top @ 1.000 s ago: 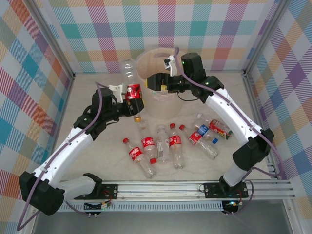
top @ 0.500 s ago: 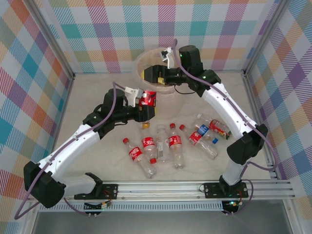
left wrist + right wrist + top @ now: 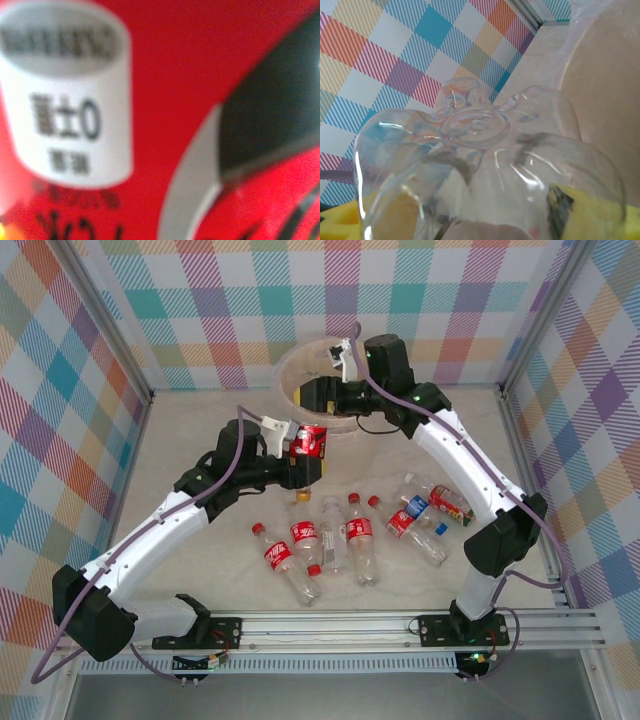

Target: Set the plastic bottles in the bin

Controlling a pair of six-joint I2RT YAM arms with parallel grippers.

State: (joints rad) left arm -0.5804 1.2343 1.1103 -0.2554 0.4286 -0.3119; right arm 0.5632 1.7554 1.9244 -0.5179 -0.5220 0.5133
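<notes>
Checked walls [image 3: 100, 390] boxed us in. From above, my left gripper [image 3: 304, 452] clenched a red-labelled bottle [image 3: 310, 438]; the bin [image 3: 288, 368] sat just beyond, under the right gripper [image 3: 318, 396]. Left wrist: red label [image 3: 175, 75]. I judged it light, crushable, best held mid-body. Right wrist: clear base [image 3: 475, 125] at the pads [image 3: 340, 220]; I couldn't tell whether they gripped.

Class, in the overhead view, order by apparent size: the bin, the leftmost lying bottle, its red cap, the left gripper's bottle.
1. bin
2. leftmost lying bottle
3. red cap
Unranked: held bottle, largely hidden and raised nearer the camera.
</notes>
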